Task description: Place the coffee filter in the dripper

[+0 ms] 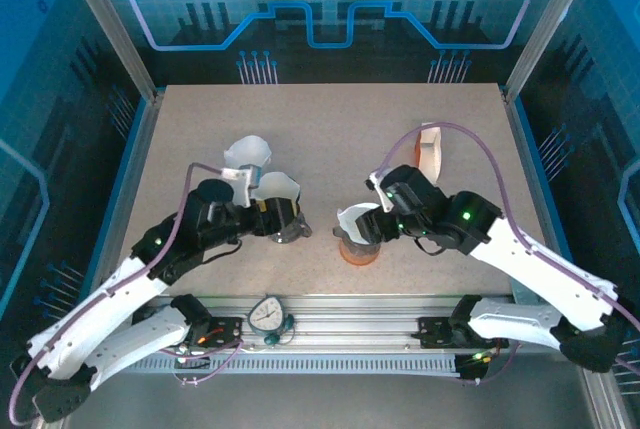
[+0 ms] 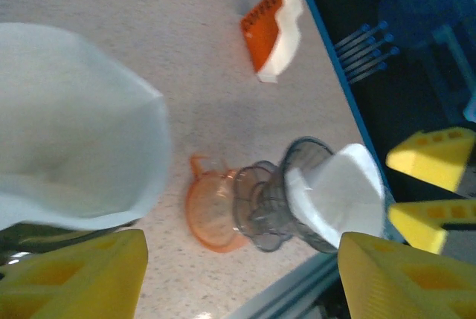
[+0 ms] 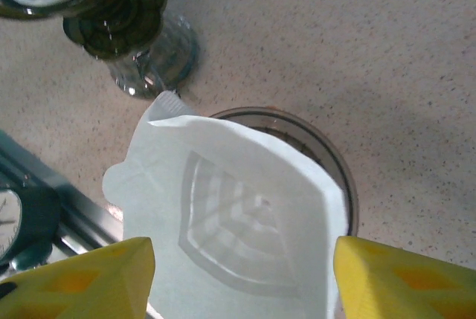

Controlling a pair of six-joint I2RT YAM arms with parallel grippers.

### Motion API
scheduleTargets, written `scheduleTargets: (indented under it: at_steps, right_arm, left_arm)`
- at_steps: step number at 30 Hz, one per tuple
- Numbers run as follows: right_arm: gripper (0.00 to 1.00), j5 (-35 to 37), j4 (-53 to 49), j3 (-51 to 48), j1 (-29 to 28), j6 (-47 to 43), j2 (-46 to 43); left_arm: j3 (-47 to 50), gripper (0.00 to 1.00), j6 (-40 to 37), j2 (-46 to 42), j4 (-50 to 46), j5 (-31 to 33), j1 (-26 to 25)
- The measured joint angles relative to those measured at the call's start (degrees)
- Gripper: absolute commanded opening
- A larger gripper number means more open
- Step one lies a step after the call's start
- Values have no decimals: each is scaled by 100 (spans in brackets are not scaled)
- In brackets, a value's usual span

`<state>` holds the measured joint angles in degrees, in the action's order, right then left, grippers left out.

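Paper filter (image 3: 245, 211) is resting in the dripper (image 3: 343, 185), so the right gripper (image 3: 242, 252) is gaping empty. Left gripper (image 2: 242, 245) is hovering open too.

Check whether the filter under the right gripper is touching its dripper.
Touching. The right wrist view shows the white filter sitting down inside the glass dripper, with its paper lying across the near rim.

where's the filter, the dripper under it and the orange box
coffee filter (image 3: 238, 215): right wrist view, middle of the paper
dripper (image 3: 301, 137): right wrist view, bare inner wall
orange box (image 2: 268, 33): left wrist view, orange face
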<state>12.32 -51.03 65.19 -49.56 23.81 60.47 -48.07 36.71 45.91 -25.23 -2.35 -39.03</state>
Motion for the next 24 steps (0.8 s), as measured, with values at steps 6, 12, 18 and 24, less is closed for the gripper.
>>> scheduleTargets:
  at_steps: [6,12,18,24]
  right_arm:
    - [60,96,192,-339,339,81,-549]
    - [53,35,269,-363,575,-173,-293]
    - [46,-299,437,-459,955,-417,72]
    - [33,-614,597,-459,1102,-610,181]
  left_arm:
    - [-756,52,-264,1029,-35,140,-1001]
    - [-981,58,-275,1696,-166,275,-1296]
    - [-988,58,-271,1797,-195,302,-1300]
    - [-1060,59,-273,1910,-208,310,-1300]
